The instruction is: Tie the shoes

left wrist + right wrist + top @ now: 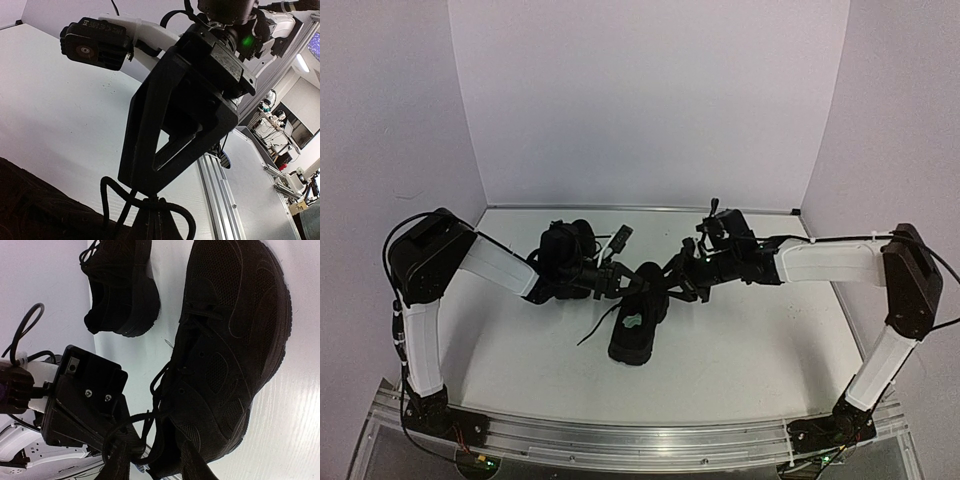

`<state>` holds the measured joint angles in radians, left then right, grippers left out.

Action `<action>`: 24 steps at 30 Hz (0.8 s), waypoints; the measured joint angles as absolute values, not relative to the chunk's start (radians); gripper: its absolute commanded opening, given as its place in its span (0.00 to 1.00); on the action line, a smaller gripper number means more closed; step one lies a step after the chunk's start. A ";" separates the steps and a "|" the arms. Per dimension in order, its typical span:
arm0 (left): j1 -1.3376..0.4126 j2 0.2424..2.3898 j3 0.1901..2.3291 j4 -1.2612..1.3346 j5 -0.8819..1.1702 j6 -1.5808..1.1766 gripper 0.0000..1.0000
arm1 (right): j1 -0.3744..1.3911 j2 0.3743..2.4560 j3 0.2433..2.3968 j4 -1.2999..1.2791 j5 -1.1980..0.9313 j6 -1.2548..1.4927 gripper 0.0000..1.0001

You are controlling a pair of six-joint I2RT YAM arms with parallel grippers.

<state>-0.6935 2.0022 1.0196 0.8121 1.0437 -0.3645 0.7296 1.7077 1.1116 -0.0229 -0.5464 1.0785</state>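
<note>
Shoes of plain black sit on the white counter (750,360). The nearer shoe (650,312) stands upright on its sole about midway between the two arms. Its heel points toward the arm bases, and a pale patch shows inside its opening. In the right wrist view we see the second shoe (122,290) lying apart from the first, farther off on the counter. From overhead we cannot cleanly separate it from the left arm's black wrist.

Thin black laces (598,327) rise from the front of the nearer shoe, and one loose end trails over the counter on the left arm's side.

Both arms reach in over the lacing from opposite sides, and their tips nearly meet.

The left hand (617,283) has its fingers (152,222) drawn close together. Lace strands bunch at their tips and loop out to either side, so we read them as pinched there.

The right hand (663,285) comes in from the other side. In its own view its fingers (120,462) stand apart, with lace strands and the shoe's heel end between them. We see nothing clamped in them. Its tip sits just beside the left hand's tip at the bunched laces.
</note>
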 measured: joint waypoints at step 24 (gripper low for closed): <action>-0.692 2.003 1.019 0.811 1.046 -0.363 0.00 | 0.729 1.747 1.128 0.000 -0.567 1.087 0.26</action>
